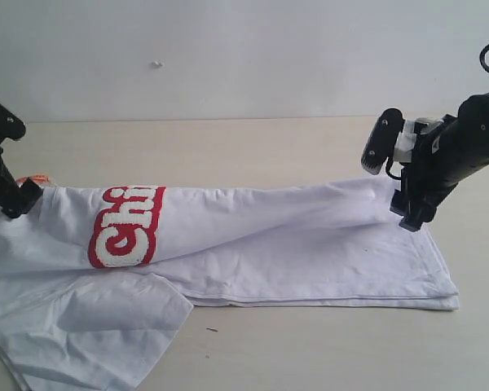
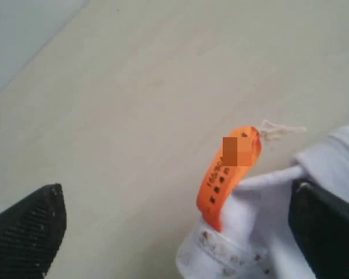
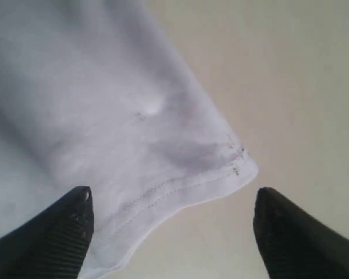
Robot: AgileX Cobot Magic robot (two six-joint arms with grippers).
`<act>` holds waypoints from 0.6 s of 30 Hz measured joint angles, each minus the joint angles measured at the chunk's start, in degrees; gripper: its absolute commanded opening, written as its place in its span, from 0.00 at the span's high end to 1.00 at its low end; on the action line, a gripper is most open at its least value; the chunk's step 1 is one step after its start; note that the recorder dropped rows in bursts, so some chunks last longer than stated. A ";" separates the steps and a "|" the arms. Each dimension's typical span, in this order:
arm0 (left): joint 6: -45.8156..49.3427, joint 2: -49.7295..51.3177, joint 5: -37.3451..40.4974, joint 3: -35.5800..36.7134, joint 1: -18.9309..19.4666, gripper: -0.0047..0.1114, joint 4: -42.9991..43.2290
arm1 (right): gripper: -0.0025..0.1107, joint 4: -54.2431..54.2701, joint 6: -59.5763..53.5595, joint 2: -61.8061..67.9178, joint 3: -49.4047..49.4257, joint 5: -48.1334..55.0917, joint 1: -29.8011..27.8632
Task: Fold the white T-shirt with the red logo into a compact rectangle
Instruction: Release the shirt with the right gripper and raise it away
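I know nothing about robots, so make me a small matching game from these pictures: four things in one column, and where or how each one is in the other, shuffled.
Things:
1 red logo
2 orange neck tag
3 right gripper
4 white T-shirt

Descriptions:
A open, over the hem corner
B lying long across the table
C only partly showing
D sticking up close by the left gripper

Pairs: 1-C, 2-D, 3-A, 4-B
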 measured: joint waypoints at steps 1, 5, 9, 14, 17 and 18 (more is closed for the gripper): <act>0.00 0.00 -0.56 0.00 0.00 0.05 0.00 | 0.33 0.00 0.44 0.00 0.00 0.00 0.00; -0.08 -0.89 -1.34 0.00 0.12 0.06 0.00 | 0.34 0.00 5.05 0.00 0.00 -0.11 0.00; -4.22 -3.70 0.96 0.00 1.17 0.06 0.22 | 0.38 0.00 9.13 0.00 0.00 -0.22 0.00; -12.99 -8.08 11.56 0.00 5.36 0.06 0.22 | 0.42 0.00 10.22 0.00 0.00 0.21 0.00; -14.53 -9.81 17.87 0.00 7.34 0.06 -0.55 | 0.51 0.10 10.21 -0.55 0.00 0.49 0.00; -14.71 -10.25 19.83 0.00 7.79 0.06 -1.52 | 0.56 0.22 10.21 -1.11 0.00 0.77 0.00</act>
